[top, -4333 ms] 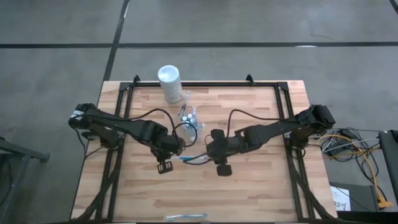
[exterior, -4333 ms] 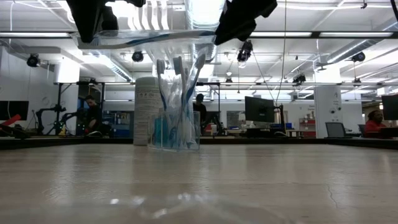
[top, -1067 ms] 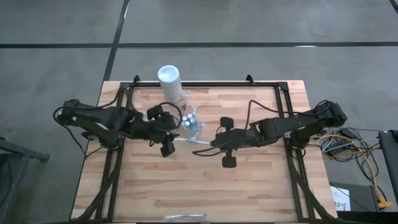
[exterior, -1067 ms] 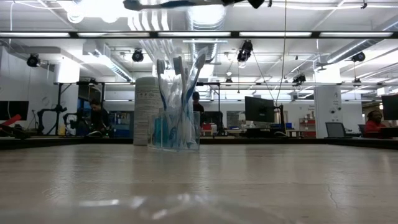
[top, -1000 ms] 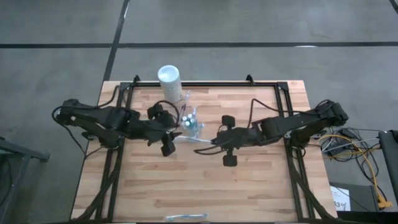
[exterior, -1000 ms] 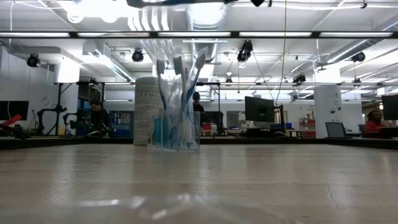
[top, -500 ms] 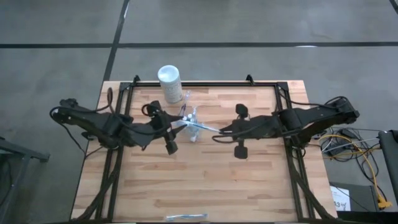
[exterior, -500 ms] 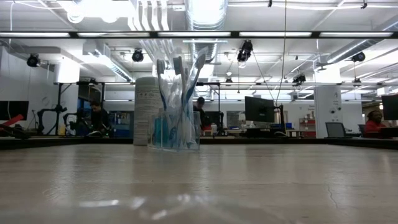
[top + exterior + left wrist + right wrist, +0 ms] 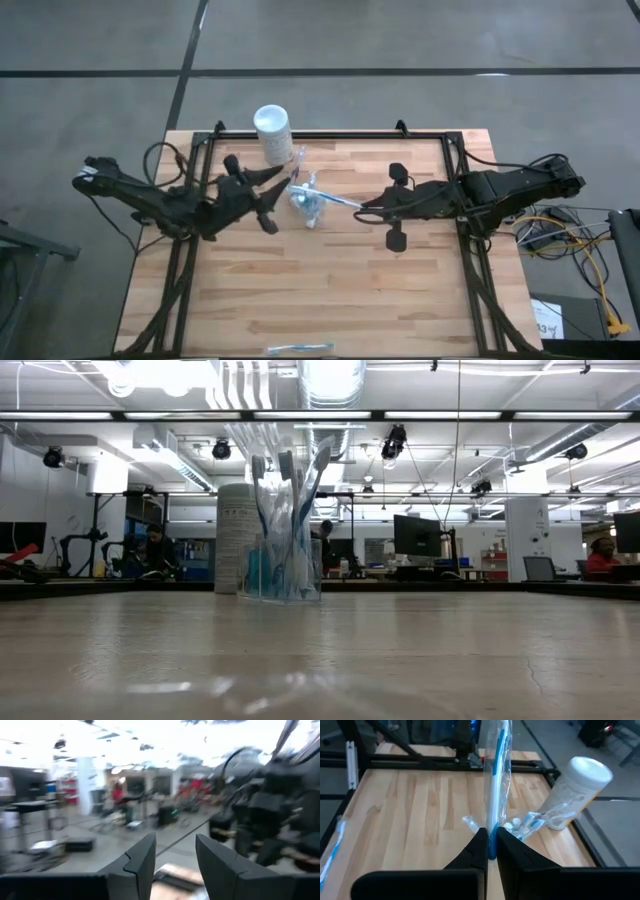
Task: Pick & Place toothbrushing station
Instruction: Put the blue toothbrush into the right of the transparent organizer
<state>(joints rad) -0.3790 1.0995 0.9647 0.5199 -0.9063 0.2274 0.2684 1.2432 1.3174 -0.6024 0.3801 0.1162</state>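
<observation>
The toothbrushing station [image 9: 306,200] is a clear holder with several toothbrushes standing upright in it; it rests by its base on the wooden table, as the low view [image 9: 281,568] and the right wrist view [image 9: 526,826] show. My right gripper [image 9: 362,208] hangs to its right, shut on a toothbrush in a clear wrapper [image 9: 335,202] whose free end reaches over the station. My left gripper [image 9: 280,182] is to the station's left, tipped upward, open [image 9: 175,857] with nothing between its fingers. My right gripper pinches the wrapped toothbrush's lower handle end [image 9: 492,844] between its two fingers. The fingers come from the table's right, slanting a little downward. The brush sticks straight out ahead along them, lifted clear of the table.
A white cylinder with a round lid [image 9: 272,133] stands upright at the far edge, just behind the station [image 9: 576,787]. One loose toothbrush [image 9: 300,349] lies at the near edge. A black frame [image 9: 330,137] runs along the table's far and side edges.
My right gripper has gone toward the table's right edge and upward with the wrapped toothbrush, whose free end now hangs over the station. My left gripper has tipped upward and moved toward the table's far side.
</observation>
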